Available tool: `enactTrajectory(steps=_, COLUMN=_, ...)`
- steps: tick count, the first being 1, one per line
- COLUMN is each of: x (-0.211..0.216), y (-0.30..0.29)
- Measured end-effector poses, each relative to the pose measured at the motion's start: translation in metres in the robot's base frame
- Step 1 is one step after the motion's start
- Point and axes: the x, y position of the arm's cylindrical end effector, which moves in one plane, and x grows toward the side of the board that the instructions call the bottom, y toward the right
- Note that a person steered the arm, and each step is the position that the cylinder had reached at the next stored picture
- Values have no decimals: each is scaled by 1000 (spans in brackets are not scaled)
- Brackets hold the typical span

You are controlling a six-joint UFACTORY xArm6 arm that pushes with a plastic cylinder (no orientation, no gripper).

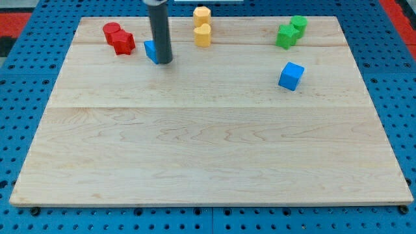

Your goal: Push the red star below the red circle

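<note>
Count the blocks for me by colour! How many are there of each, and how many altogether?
Red: 2, a red circle block and a red star block.
Blue: 2, a blue cube and a blue block partly hidden behind my tip.
Yellow: 2, an upper yellow block and a lower yellow block.
Green: 2, a green block and a green star block.
Total: 8

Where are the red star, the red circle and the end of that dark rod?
red star point(123, 43), camera view, middle of its top face.
red circle point(111, 30), camera view, its top face, touching the star.
my tip point(164, 62), camera view, rod's very end, right of the star.
</note>
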Motion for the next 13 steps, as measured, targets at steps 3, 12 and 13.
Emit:
enactTrajectory(steps=3, x=86, y=-207)
enactTrajectory(steps=12, x=-155, y=-139)
enactTrajectory(steps=13, x=-155, y=-127)
